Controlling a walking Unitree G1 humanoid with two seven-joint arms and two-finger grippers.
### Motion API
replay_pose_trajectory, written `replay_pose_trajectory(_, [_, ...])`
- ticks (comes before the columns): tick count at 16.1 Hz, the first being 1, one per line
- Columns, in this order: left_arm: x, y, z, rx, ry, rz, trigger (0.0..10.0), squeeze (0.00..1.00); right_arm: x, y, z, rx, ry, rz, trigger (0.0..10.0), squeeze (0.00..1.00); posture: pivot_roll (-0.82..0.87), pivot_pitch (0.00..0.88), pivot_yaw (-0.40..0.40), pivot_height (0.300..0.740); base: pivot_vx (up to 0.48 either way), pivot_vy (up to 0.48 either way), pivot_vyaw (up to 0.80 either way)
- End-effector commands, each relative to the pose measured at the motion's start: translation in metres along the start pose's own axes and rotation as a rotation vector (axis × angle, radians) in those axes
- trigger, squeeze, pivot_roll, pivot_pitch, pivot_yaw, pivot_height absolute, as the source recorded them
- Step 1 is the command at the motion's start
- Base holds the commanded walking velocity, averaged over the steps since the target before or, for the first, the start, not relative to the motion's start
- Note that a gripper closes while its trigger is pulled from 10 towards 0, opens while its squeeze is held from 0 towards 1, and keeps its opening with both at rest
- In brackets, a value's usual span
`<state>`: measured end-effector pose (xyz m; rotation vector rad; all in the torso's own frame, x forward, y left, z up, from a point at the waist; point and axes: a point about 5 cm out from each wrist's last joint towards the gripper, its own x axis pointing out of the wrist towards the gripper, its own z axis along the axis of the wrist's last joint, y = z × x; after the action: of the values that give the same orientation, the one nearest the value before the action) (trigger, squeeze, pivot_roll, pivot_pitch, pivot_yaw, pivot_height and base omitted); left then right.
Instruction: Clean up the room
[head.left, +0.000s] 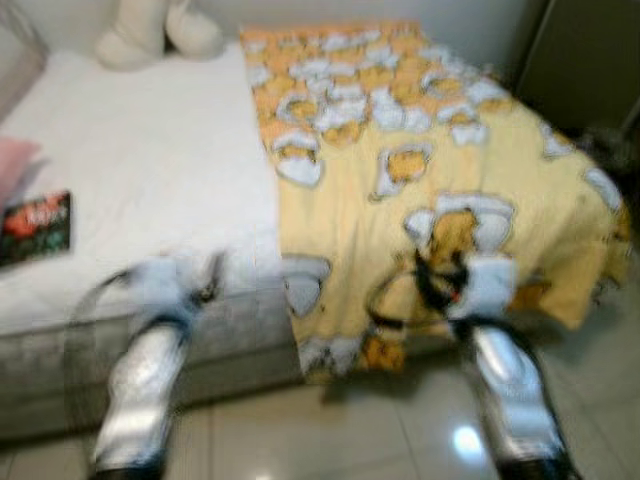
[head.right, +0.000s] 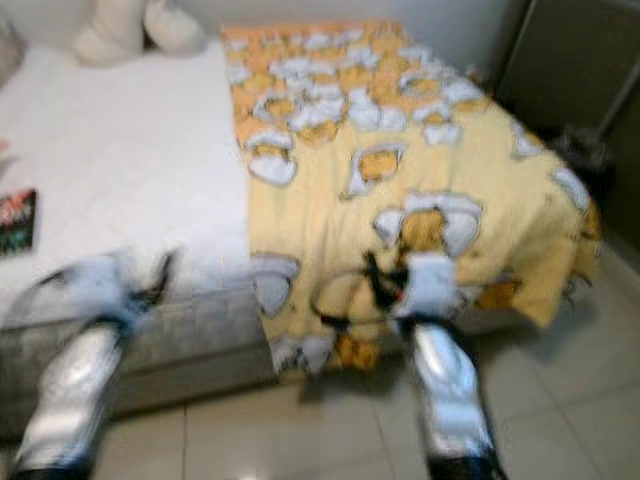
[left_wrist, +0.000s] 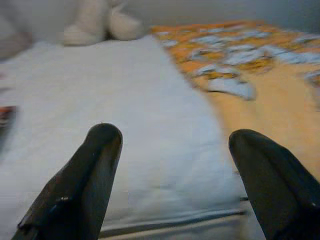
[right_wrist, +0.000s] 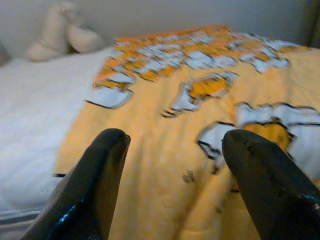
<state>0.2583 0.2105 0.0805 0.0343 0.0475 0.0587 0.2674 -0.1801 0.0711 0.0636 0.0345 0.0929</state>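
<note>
Across the bed (head.left: 140, 160), which spans most of the head view, a yellow cartoon-print blanket (head.left: 440, 170) covers the robot's right half and droops over the near edge toward the tiled floor (head.left: 330, 430), leaving white sheet bare on the left. A pale plush toy (head.left: 160, 30) sits at the far wall; a dark book (head.left: 35, 228) lies near the left edge. The left gripper (left_wrist: 172, 145) hovers over the sheet, the right gripper (right_wrist: 172, 145) over the blanket, both with fingers spread apart, holding nothing. Straightening would likely go best by pinching the blanket's near hem with both, then drawing it evenly leftward.
</note>
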Motion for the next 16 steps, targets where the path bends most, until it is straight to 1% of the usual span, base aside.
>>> replay_pose_trajectory(1, [-0.004,-0.008,0.007,-0.010,-0.022,-0.047,10.0,0.00,-0.004,-0.006,0.006,0.003,-0.016,-0.020,10.0,0.00,-0.07,0.000,0.043,0.740,0.480,0.000,0.44])
replay_pose_trajectory(2, [-0.019,-0.005,0.003,-0.001,0.005,-0.056,10.0,0.00,-0.014,-0.010,0.005,-0.007,-0.010,-0.027,10.0,0.00,-0.07,0.000,0.040,0.740,0.480,0.000,0.44])
replay_pose_trajectory(3, [-0.028,-0.008,0.001,0.003,0.020,-0.079,10.0,0.00,-0.021,-0.012,0.003,-0.011,-0.001,-0.035,10.0,0.00,-0.07,0.000,0.037,0.740,0.480,0.000,0.44])
replay_pose_trajectory(4, [-0.033,-0.011,0.000,0.004,0.031,-0.094,10.0,0.00,-0.028,-0.012,0.000,-0.012,0.006,-0.039,10.0,0.00,-0.06,0.000,0.034,0.740,0.480,0.000,0.44])
replay_pose_trajectory(5, [-0.040,-0.014,-0.002,0.016,0.046,-0.105,10.0,0.00,-0.040,-0.007,-0.006,-0.019,0.034,-0.018,10.0,0.00,-0.06,0.000,0.028,0.740,0.000,0.000,0.45])
replay_pose_trajectory(6, [-0.041,-0.015,-0.003,0.032,0.051,-0.110,10.0,0.00,-0.042,-0.005,-0.007,-0.028,0.043,-0.002,10.0,0.00,-0.06,0.000,0.028,0.740,0.000,0.000,0.54])
replay_pose_trajectory(7, [-0.040,-0.017,-0.004,0.067,0.058,-0.108,10.0,0.00,-0.043,-0.004,-0.008,-0.045,0.069,0.011,10.0,0.00,-0.06,0.000,0.024,0.740,0.000,0.000,0.00])
replay_pose_trajectory(8, [-0.036,-0.021,-0.005,0.064,0.048,-0.107,10.0,0.00,-0.042,-0.006,-0.008,-0.050,0.078,0.004,10.0,0.00,-0.06,0.000,0.018,0.740,0.000,0.000,0.00])
replay_pose_trajectory(9, [-0.030,-0.026,-0.005,0.048,0.032,-0.110,10.0,0.00,-0.037,-0.007,-0.005,-0.030,0.058,-0.010,10.0,0.00,-0.06,0.000,0.018,0.740,0.000,0.000,0.00])
replay_pose_trajectory(12, [-0.018,-0.027,-0.006,0.042,0.043,-0.124,10.0,0.00,-0.026,-0.012,0.002,-0.014,0.027,-0.044,10.0,0.00,-0.06,0.000,0.025,0.740,0.000,-0.465,0.69])
replay_pose_trajectory(13, [-0.016,-0.029,-0.004,0.056,0.042,-0.141,10.0,0.00,-0.022,-0.013,0.003,-0.013,0.023,-0.057,10.0,0.00,-0.06,0.000,0.028,0.740,0.000,-0.450,0.64])
replay_pose_trajectory(15, [-0.012,-0.031,-0.002,0.054,0.037,-0.140,10.0,0.00,-0.019,-0.010,0.003,-0.008,0.022,-0.058,10.0,0.00,-0.06,0.000,0.034,0.740,0.000,-0.450,0.64])
replay_pose_trajectory(16, [-0.007,-0.030,-0.001,0.052,0.031,-0.125,10.0,0.00,-0.016,-0.005,0.001,-0.006,0.027,-0.046,10.0,0.00,-0.06,0.000,0.037,0.740,0.000,-0.450,0.65])
